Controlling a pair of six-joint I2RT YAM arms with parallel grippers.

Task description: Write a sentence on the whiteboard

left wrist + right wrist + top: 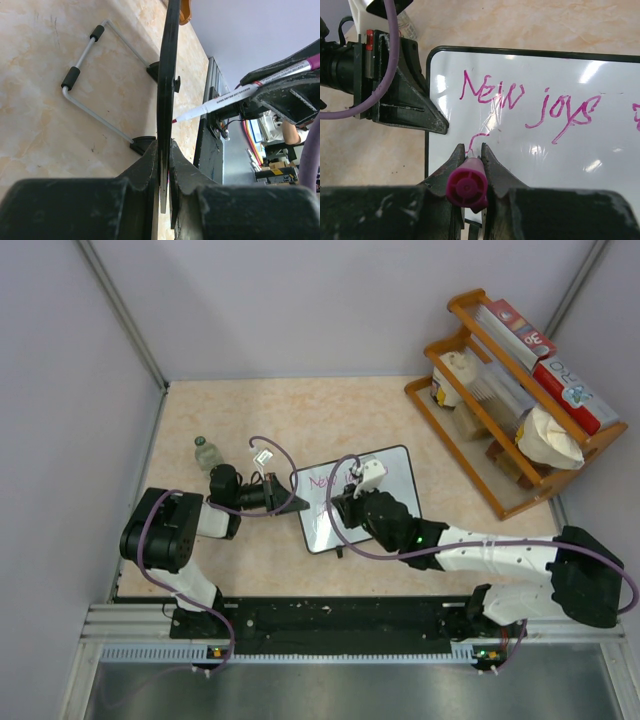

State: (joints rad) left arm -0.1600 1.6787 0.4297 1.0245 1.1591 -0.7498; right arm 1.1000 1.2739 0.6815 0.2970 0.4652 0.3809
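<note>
Left gripper [165,150] clamps whiteboard [388,472] edge mid-desk; right gripper [470,151] grips magenta marker [466,186], tip below sentence [527,102] "New joys".

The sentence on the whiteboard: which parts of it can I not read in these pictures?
- Right wrist view: the sentence runs past the right edge after "joys"; the marker covers part of the second line.
- Top view: right gripper hides letters after "New".
- Left wrist view: whiteboard seen edge-on, face hidden.

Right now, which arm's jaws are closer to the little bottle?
Left. The left jaws clamp the whiteboard's left edge, just right of the bottle. The right jaws hold a marker over the board, farther to the right.
</note>
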